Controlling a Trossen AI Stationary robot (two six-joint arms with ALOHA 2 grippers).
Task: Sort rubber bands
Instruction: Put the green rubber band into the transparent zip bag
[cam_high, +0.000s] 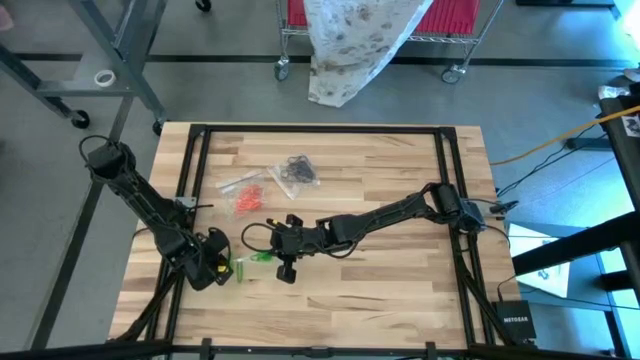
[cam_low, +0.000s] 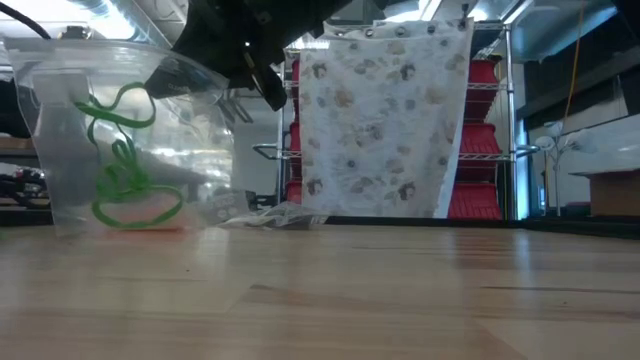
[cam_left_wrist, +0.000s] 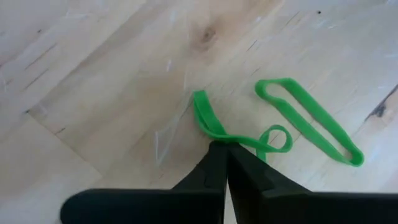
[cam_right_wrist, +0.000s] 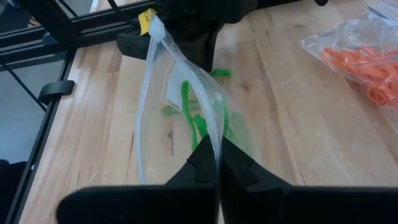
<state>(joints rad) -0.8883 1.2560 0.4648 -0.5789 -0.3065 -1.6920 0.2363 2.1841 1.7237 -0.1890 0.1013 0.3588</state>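
Note:
Two bright green rubber bands lie on the wood at the near left, by a clear plastic bag that stands up with more green bands showing through it. My left gripper is shut on one green band. My right gripper, reaching in from the right, is shut on the clear bag. Farther back lie a clear bag of orange-red bands and one of black bands. My left gripper pinches a green band at its twisted middle between its two fingertips, coming steeply from above. The band's loops curl up on either side of the fingers. My right gripper pinches the clear bag's thick top edge, slanting down from the table's right. That edge is lifted and runs up toward the left gripper; the bag's lower part rests on the table.
The black frame rails run along the table's left and far sides. A patterned cloth hangs on a wire cart beyond the far edge. Bare wood spreads across the near right.

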